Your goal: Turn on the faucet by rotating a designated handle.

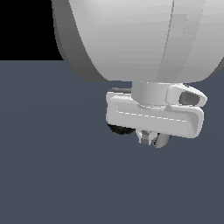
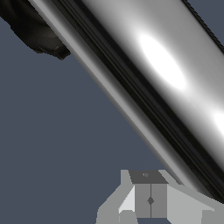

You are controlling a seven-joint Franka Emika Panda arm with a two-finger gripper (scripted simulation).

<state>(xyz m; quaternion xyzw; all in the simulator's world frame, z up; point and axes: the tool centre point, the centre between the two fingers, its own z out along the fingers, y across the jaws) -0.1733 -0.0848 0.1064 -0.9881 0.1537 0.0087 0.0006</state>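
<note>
In the exterior view the faucet's black knobby base (image 1: 119, 129) peeks out under the white gripper body, toward that view's left. The handle (image 1: 162, 140) shows only as a chrome round end just beside the fingers. My gripper (image 1: 146, 138) hangs low over the faucet with its fingers close together. In the wrist view the handle (image 2: 166, 74) is a big glossy chrome cylinder running diagonally, very near the camera. The black base (image 2: 37, 33) sits at its far end. The gripper (image 2: 150, 200) appears shut with nothing between its fingers, right alongside the handle. Whether they touch is unclear.
A large white arm link (image 1: 140, 35) fills the upper part of the exterior view and the gripper body below it hides much of the faucet. The floor (image 1: 48, 166) is plain dark blue-grey.
</note>
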